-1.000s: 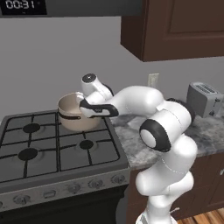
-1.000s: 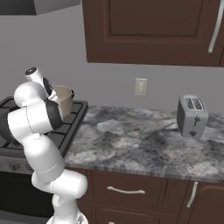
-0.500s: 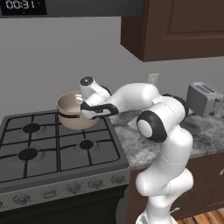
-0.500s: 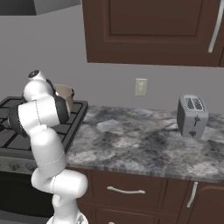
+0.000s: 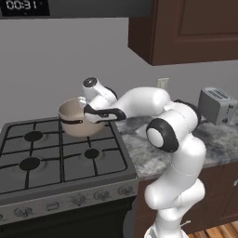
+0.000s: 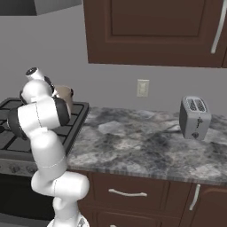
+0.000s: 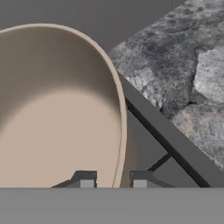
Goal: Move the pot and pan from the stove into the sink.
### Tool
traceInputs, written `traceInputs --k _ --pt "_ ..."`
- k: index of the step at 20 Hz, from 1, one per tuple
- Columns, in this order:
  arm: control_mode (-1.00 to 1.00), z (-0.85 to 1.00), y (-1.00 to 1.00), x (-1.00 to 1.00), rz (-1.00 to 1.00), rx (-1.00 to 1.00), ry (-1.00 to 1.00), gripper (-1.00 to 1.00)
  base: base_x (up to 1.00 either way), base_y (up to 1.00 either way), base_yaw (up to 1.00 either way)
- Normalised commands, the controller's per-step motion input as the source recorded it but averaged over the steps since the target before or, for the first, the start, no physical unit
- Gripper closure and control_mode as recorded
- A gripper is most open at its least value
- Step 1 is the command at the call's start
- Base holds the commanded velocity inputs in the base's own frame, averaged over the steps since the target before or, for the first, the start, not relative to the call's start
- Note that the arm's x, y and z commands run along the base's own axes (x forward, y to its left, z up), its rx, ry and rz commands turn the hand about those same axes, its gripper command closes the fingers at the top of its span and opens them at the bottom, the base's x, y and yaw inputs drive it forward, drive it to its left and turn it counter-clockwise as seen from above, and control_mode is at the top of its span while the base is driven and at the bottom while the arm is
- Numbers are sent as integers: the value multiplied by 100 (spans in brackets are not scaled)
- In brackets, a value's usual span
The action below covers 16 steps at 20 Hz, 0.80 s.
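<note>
One pot (image 5: 74, 117) on the stove (image 5: 56, 158), gripper (image 7: 113, 180) open over its rim. One toaster (image 6: 195, 117) on the counter (image 6: 146, 142), well apart.

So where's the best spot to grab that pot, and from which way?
Probably the pot's thin rim wall on its counter side, coming from above, one finger inside and one outside. The wall stands upright and slim enough to pinch. In the hand view the fingertips already straddle the rim, with the gripper still open there.
</note>
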Motion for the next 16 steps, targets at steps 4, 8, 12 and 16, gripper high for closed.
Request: traceInputs --k 4,8,12,16 --pt "-100 56 -8 -38 0 4 -5 100 0 0 0" --pt "-100 68 -8 -55 0 5 -4 100 0 0 0" --pt "-100 72 -10 -78 0 3 -16 100 0 0 0" --pt "-100 69 -8 -90 3 2 -20 100 0 0 0"
